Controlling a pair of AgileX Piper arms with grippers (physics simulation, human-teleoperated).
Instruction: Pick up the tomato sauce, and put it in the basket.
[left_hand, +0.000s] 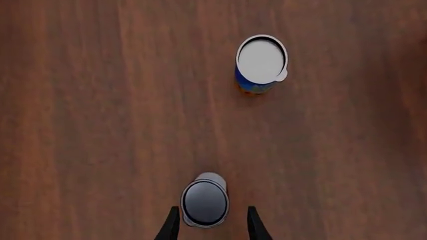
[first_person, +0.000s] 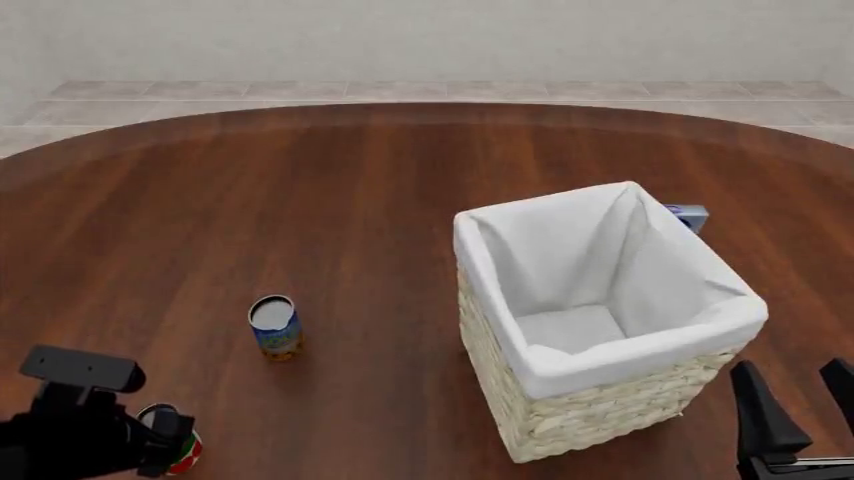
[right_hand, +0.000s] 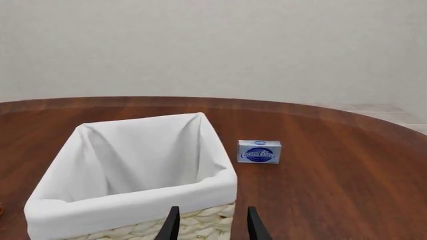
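While the tomato sauce (left_hand: 205, 202) stood on the table (first_person: 400, 200) between the spread, non-touching fingers of the left gripper (left_hand: 212, 225), the grasping step was judged underway; closing, lifting, then carrying to the basket (first_person: 641, 395) was called for.

Left end effector (left_hand: 212, 226) straddling tomato sauce (left_hand: 205, 201) (silvery top), blue-and-orange can (left_hand: 260, 62) apart

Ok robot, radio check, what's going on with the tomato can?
Left gripper open, fingers either side of tomato sauce, not closed. Right gripper open, idle near basket. Blue-and-orange can stands apart on table; path looks clear.
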